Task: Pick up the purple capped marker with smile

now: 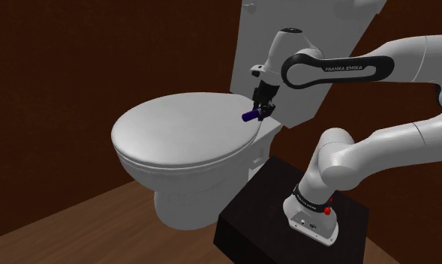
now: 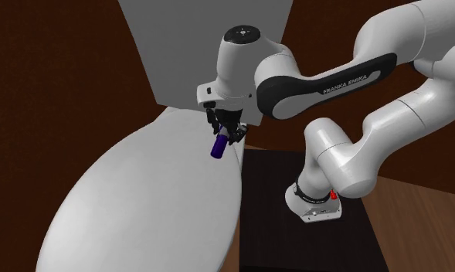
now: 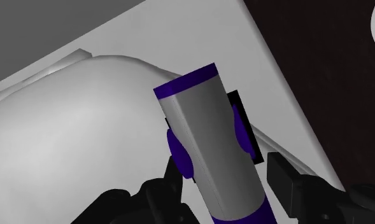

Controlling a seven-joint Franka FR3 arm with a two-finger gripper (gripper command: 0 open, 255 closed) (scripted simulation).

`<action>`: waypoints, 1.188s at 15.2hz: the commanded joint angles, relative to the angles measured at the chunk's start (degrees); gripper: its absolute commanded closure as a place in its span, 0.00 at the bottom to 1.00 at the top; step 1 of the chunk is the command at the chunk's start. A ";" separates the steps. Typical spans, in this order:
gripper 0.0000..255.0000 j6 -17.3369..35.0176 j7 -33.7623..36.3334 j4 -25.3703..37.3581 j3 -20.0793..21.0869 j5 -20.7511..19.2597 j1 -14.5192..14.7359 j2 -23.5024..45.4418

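Observation:
My black gripper (image 1: 264, 111) (image 2: 229, 135) is shut on the marker (image 1: 249, 116) (image 2: 217, 147), which looks dark purple in both exterior views. It hangs tilted, just above the rear edge of the white toilet lid (image 1: 178, 127) (image 2: 148, 201), near the hinge. In the wrist view the marker (image 3: 208, 146) has a grey barrel with purple bands and purple bumps on its sides, and my gripper (image 3: 227, 181) clasps it between the two fingers. No smile mark is visible from these angles.
The toilet's grey tank (image 1: 302, 45) (image 2: 202, 46) rises right behind the gripper. The black stand (image 1: 287, 217) (image 2: 310, 216) sits beside the bowl. Dark brown walls surround the spot, and a wooden floor (image 1: 69, 225) lies below.

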 commanded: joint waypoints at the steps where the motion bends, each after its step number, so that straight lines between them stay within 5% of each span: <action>1: 1.00 0.31 0.05 -0.34 -0.15 -0.19 -0.03 0.32; 18: 1.00 -10.46 -1.06 10.25 2.59 2.74 1.20 0.07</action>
